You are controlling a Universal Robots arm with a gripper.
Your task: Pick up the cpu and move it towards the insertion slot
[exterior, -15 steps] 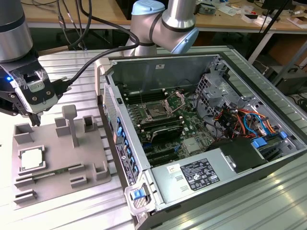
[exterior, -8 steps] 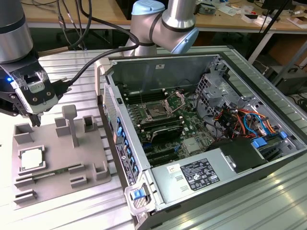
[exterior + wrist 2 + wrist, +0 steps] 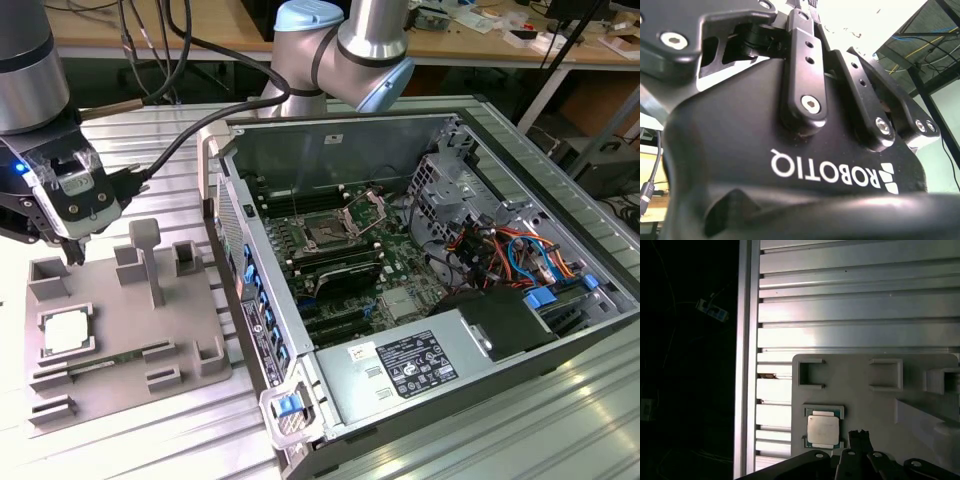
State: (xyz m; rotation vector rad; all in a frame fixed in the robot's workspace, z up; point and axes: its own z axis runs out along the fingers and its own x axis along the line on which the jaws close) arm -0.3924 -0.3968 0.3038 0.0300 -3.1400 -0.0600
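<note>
- Tray [image 3: 105, 300]: grey, with raised blocks and one upright post. It lies flat on the slatted metal table [image 3: 150, 150] at the exterior view's left.
- Cpu [image 3: 66, 335]: sits in a framed recess on the near left part of the tray, silvery top up. In the first wrist view the cpu [image 3: 823, 430] lies flat and square in its frame, with a thin green edge around it. Nothing touches it.
- Gripper [image 3: 72, 255]: hangs tip-down over the far left part of the tray, just beside a raised block. It is farther from the camera than the cpu, apart from it, and holds nothing.
- Jaws: they are shut (the second wrist view gives the black body and linkage, not the tips).
- In the first wrist view, the tray [image 3: 865, 405] lies over the table's slats [image 3: 855, 315].
- Case [image 3: 330, 150]: an open computer case lying on its side, at the exterior view's right of the tray. A grey power supply [image 3: 410, 365] sits at its near end.
- Slot [image 3: 325, 235]: deeper in the case, on the green board. It has a dark centre and a silver frame, with its bracket raised. It is well apart from both cpu and gripper.
- Arm [image 3: 370, 40]: a silver and pale blue joint rises behind the case's far wall.
- Benches [image 3: 200, 25]: wooden tops along the back, farthest off.
</note>
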